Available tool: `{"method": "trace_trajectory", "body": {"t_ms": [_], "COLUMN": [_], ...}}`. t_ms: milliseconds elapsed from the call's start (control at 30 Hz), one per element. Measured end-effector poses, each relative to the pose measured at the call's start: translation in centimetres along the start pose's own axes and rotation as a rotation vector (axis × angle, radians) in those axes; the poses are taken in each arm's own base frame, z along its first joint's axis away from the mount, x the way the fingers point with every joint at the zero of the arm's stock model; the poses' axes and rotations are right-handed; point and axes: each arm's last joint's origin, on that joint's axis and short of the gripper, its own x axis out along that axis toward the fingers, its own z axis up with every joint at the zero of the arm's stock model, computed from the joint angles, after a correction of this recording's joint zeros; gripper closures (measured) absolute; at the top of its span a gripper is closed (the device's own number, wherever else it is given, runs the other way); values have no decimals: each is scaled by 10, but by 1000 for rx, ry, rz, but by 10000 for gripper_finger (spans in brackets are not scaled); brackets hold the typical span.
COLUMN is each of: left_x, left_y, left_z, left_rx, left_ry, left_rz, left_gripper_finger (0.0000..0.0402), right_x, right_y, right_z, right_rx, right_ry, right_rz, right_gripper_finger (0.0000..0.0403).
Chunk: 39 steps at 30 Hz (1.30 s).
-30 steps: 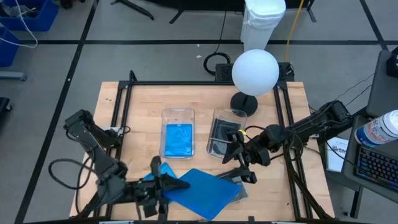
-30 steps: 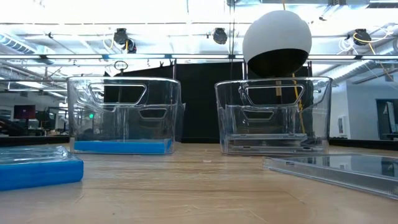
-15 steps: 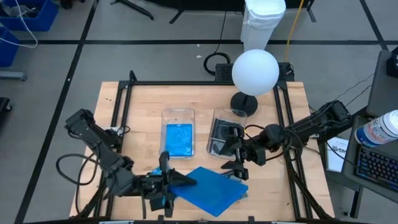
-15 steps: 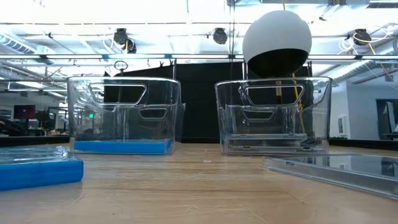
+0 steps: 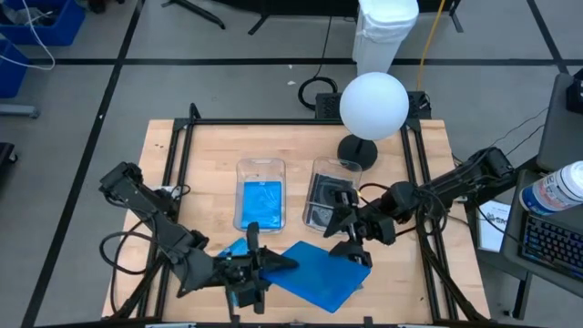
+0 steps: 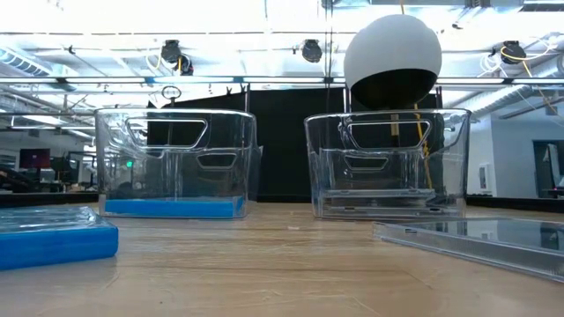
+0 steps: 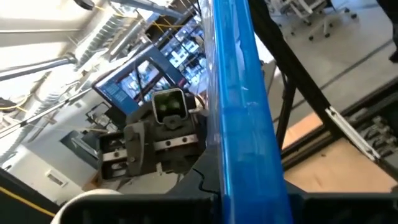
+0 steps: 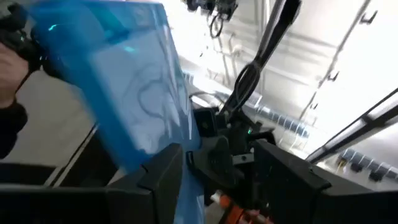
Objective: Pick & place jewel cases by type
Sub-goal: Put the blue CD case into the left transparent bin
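— Any writing, labels or numbers you can make out?
— None. The monitor [image 7: 140,78] in the left wrist view shows coloured tiles, too blurred to read, and the blue jewel case [image 5: 314,273] carries no print.

We see our left gripper [image 5: 266,264] high over the table's near edge, fingers pinched tight, arm stretched along that edge. Our right gripper [image 5: 351,239] reaches in from the right, jaws spread.

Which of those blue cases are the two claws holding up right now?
The big blue case near the table's front edge, between the left gripper and right gripper; the other blue cases lie inside the left bin and on the table.
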Motion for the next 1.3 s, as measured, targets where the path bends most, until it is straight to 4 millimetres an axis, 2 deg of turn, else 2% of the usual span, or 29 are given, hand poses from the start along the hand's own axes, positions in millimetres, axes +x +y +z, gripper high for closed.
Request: {"method": "trace_trajectory", "body": {"t_ms": [200,300,467,700,867,1067,1200,1300], "left_x": [3,3,-3,-21,-24,-24,-23,-20], "left_y": [0,-1,-5,-11,-14,-14,-14,-13], "left_z": [-2,-2,3,18,19,18,17,14], "left_rx": [4,18,42,88,90,92,76,73], "left_ry": [3,2,-11,-5,2,7,7,13], "left_rz": [4,1,0,56,51,45,42,33], "left_gripper_finger": [378,390,383,391,378,390,378,388], "right_x": [3,3,1,-7,-5,-3,-2,-2], "right_y": [0,2,7,14,16,16,16,14], "right_z": [-1,-1,-6,-26,-20,-13,-9,-5], "right_rx": [87,95,111,155,137,123,119,108], "right_ry": [24,8,60,213,166,108,72,32], "right_rz": [32,85,115,182,176,156,143,124], "right_gripper_finger": [275,303,322,282,234,184,169,168]}}
